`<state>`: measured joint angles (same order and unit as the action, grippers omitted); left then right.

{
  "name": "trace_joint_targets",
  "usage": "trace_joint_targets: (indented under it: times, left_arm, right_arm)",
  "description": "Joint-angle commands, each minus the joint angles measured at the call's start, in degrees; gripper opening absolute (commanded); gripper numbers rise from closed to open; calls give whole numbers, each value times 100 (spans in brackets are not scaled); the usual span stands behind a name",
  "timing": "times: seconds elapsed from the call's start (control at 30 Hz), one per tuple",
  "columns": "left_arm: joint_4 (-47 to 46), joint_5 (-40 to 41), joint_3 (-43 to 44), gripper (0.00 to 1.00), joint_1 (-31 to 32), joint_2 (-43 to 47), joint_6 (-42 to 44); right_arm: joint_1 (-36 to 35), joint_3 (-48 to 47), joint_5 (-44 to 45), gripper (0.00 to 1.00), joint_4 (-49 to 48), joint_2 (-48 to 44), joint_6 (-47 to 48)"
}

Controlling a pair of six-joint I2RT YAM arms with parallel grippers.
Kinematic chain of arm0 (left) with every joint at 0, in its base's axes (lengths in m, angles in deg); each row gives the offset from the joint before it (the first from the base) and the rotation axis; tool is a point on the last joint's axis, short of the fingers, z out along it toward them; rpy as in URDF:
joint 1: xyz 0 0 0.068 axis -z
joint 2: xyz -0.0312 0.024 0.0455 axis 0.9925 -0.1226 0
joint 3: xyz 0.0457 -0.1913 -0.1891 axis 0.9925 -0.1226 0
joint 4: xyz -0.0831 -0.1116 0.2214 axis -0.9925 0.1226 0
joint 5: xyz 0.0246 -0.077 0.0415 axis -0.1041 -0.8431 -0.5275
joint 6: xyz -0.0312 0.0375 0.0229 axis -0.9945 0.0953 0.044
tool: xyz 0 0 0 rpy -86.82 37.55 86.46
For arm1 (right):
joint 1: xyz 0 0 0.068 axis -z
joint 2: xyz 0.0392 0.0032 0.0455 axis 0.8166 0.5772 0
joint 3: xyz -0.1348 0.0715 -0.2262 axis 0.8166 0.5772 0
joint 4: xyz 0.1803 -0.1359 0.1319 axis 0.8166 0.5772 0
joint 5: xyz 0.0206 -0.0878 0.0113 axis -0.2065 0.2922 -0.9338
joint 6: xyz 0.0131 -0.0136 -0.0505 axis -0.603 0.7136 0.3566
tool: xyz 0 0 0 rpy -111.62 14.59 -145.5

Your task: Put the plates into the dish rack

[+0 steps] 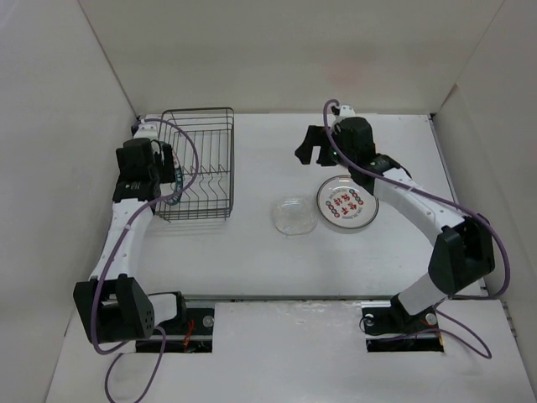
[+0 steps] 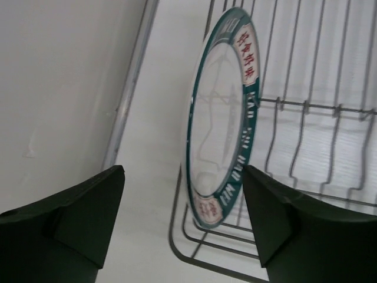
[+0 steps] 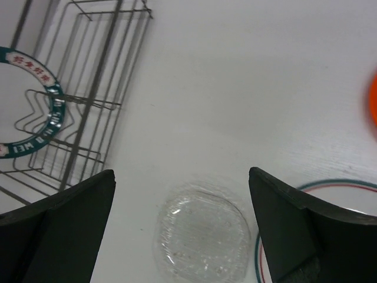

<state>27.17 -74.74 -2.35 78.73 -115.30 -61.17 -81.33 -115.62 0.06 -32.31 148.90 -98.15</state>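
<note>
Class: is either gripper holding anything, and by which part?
Nothing is held. The left gripper stands open, clear of the green-rimmed plate, upright in the dish rack; the right gripper is open, clear of the glass plate.

My left arm reaches far up the left side, left gripper parted; my right arm bends toward far centre, right gripper wide open.

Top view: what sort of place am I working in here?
Likely a lab test booth, not a kitchen: bare white walls box in a white table, with a wire dish rack and loose plates.
</note>
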Motion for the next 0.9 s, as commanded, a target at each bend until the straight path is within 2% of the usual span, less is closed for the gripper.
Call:
trace_joint_targets:
  times: [0.0,0.07,0.17,0.3,0.47,0.5,0.57,0.67,0.87]
  left_arm:
    - [330,-411,595,82,-17,372,-47]
    - [663,-822,971,99,-17,574,-47]
    - [937,-1560,1437,99,-17,750,102]
    - [1350,-2229,1939,99,-17,699,164]
    - [1483,-2644,2300,99,-17,443,164]
    - [1483,-2775,2301,99,-17,382,164]
    - [1483,-2908,2354,99,36,330,164]
    - [1431,-3040,2354,99,36,276,111]
    - [1378,-3277,2354,99,89,162,111]
  right_arm:
    - [329,314,464,99,473,-460,84]
    - [522,832,604,99,623,-802,-187]
    - [918,1781,841,99,738,-1390,-879]
    - [1068,2678,1501,99,1107,-2156,-1725]
    - [1129,3881,1878,99,1467,-3535,-2683]
    - [1130,4006,1949,99,1468,-3981,-2780]
    - [1182,4156,1950,98,1529,-4274,-2834]
    - [1348,4218,1836,97,1582,-4101,-2834]
    - [1551,4270,1449,92,1100,-2844,-2693]
